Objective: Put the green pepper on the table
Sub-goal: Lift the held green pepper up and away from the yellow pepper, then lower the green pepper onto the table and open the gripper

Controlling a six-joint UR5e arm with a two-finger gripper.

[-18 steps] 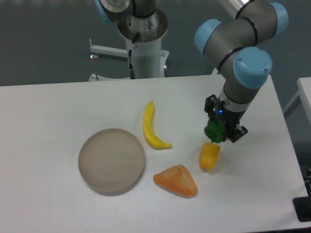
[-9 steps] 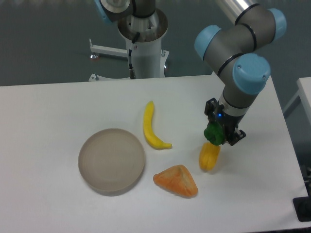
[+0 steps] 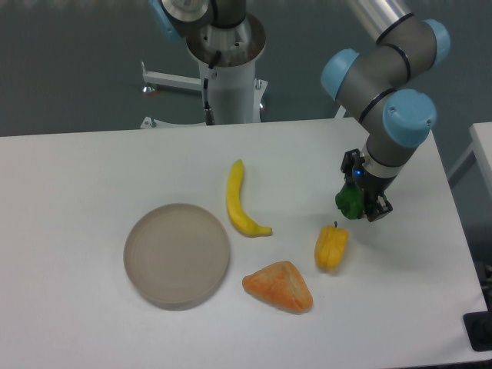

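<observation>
The small dark-green pepper (image 3: 348, 202) is held between my gripper's (image 3: 355, 206) fingers, at the right side of the white table (image 3: 84, 169). The gripper is shut on it and holds it well above the tabletop, up and to the right of the yellow-orange pepper (image 3: 330, 247). The fingers partly hide the green pepper.
A yellow banana (image 3: 240, 202) lies near the middle. An orange pastry-like wedge (image 3: 280, 287) sits in front of it. A round grey-beige plate (image 3: 177, 254) stands at the front left. The table's right edge is close to the gripper.
The gripper has moved right and slightly back with the green pepper, away from above the yellow-orange pepper. The other objects have not moved.
</observation>
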